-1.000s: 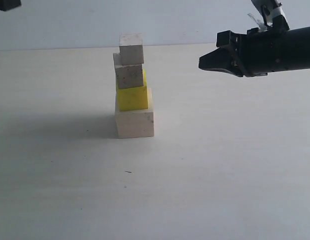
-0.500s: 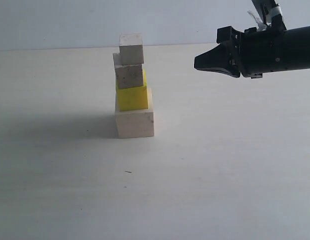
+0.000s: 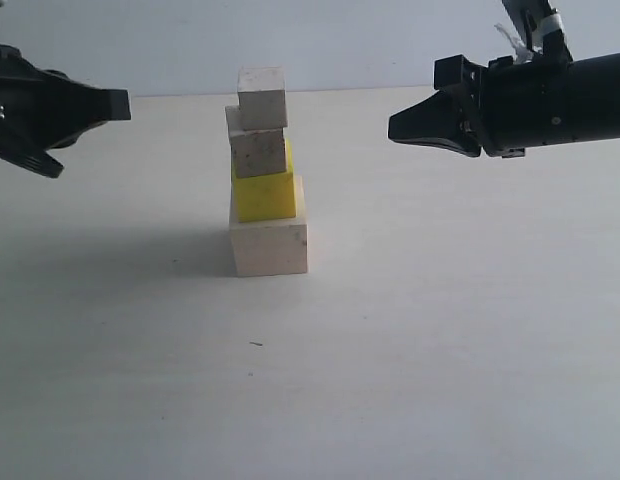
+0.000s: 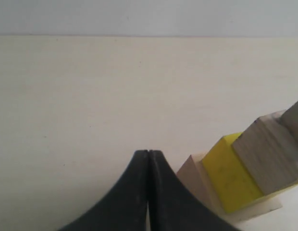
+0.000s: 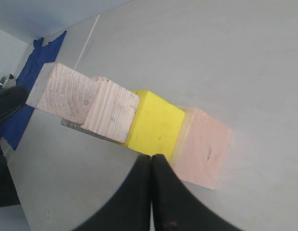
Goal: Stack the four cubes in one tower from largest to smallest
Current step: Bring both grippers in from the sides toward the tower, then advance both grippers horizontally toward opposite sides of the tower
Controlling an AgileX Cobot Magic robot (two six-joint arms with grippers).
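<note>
My left gripper (image 3: 123, 104) hangs at upper left, jaws pressed together, empty. My right gripper (image 3: 394, 127) at upper right is likewise closed on nothing. Between them, the tower (image 3: 266, 180) stands at centre on the table (image 3: 440, 340): large pale cube (image 3: 270, 247), yellow cube (image 3: 265, 197), lower small wooden cube (image 3: 258, 152), top small wooden cube (image 3: 262, 98).

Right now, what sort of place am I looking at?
Probably a robotics test bench: a bare pale tabletop against a plain wall, holding a tower of cubes, with the black left gripper and right gripper hovering shut at either side.
</note>
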